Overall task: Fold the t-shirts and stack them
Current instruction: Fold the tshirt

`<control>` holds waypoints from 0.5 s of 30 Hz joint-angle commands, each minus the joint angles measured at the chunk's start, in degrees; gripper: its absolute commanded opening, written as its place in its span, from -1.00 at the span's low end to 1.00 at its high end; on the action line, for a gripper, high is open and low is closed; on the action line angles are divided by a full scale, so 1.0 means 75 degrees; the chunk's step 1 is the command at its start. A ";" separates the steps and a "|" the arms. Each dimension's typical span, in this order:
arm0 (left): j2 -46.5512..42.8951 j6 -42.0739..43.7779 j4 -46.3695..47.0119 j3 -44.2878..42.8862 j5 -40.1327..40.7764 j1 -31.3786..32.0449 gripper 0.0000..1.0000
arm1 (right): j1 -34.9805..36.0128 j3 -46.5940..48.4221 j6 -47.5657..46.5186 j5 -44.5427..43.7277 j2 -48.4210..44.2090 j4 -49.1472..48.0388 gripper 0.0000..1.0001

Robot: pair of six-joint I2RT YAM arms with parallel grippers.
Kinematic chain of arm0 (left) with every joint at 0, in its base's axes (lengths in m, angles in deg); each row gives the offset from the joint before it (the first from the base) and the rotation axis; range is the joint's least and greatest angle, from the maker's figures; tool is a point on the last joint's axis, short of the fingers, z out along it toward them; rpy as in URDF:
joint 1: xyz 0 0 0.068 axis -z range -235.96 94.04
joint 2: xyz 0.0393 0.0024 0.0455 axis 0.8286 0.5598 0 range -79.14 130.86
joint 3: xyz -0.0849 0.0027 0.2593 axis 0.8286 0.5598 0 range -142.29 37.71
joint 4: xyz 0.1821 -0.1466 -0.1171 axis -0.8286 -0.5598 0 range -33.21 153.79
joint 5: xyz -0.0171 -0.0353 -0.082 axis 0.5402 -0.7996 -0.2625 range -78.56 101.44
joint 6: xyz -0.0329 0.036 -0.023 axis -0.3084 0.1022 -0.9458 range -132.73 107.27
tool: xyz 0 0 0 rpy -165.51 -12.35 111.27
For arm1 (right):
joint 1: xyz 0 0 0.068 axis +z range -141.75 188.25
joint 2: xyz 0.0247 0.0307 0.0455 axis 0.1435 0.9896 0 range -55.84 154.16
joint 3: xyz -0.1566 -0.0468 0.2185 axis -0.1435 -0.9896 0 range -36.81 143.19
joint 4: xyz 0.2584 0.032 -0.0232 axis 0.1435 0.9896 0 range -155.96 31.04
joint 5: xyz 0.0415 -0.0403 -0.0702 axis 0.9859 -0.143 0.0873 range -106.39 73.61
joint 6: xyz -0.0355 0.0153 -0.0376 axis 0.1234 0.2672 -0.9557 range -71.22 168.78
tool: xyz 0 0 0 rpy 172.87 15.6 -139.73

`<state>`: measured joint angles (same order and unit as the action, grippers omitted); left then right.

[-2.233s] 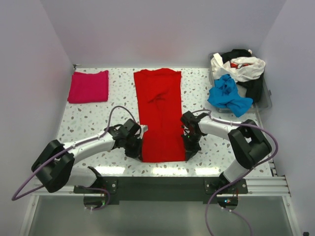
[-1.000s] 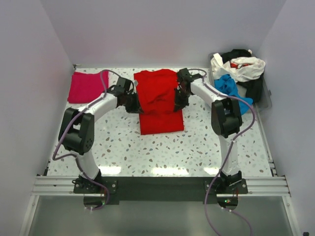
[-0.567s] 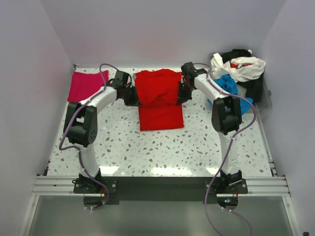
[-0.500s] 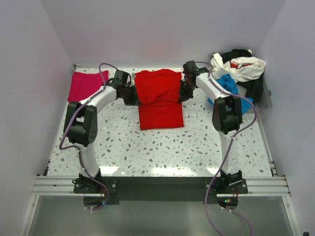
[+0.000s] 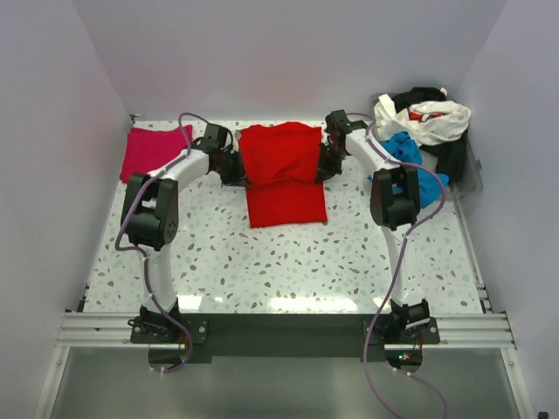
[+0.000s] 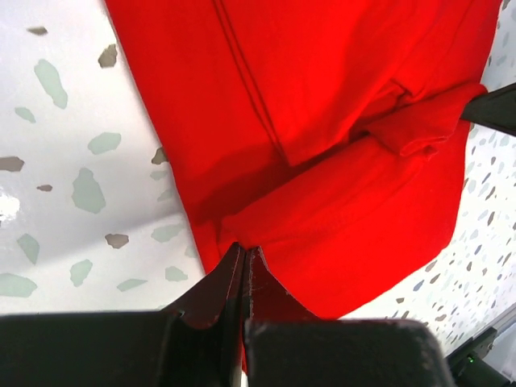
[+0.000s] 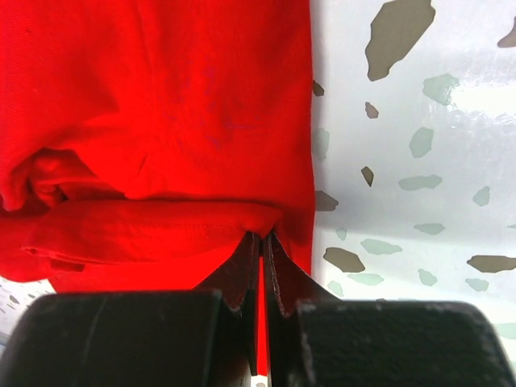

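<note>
My left gripper (image 6: 244, 256) and right gripper (image 7: 262, 242) each pinch an edge of the red t-shirt (image 5: 281, 170), lying far centre. If I let go unevenly, the fold could land skewed or bunch.

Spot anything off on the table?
Two things. The blue shirt hangs out over the rim of the bin. On the red shirt, the folded-over layer is bunched at its edge, not flat.

A: Between black left gripper (image 6: 244, 251) and black right gripper (image 7: 262, 238)?
B: Plain bright red t-shirt (image 5: 281, 170), on white table (image 5: 349, 253) speckled grey
A: Left of left gripper?
B: Plain magenta-pink shirt (image 5: 144, 153). Right of right gripper: blue shirt (image 5: 406, 166), white shirt (image 5: 432, 122), black shirt (image 5: 452, 157)
</note>
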<state>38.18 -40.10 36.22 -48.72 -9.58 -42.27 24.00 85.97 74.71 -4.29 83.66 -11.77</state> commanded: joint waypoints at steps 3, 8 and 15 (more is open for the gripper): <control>0.0212 0.0158 0.0125 -0.0673 -0.0221 -0.0138 -1.00 | -0.0060 0.0667 0.0033 0.0110 -0.0038 0.0098 -1.00; 0.0237 -0.0216 0.0207 -0.1330 0.0024 -0.0255 0.07 | -0.0131 0.0903 0.0467 0.0191 -0.0422 -0.0334 -0.08; -0.0841 -0.0300 0.1062 -0.0678 0.0272 -0.0303 0.62 | -0.0143 -0.0008 0.0515 0.0355 -0.1560 -0.1261 0.44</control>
<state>38.09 -42.18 38.58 -55.94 -7.72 -44.28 23.17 88.48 78.21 -3.42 80.05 -17.17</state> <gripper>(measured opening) 0.806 0.719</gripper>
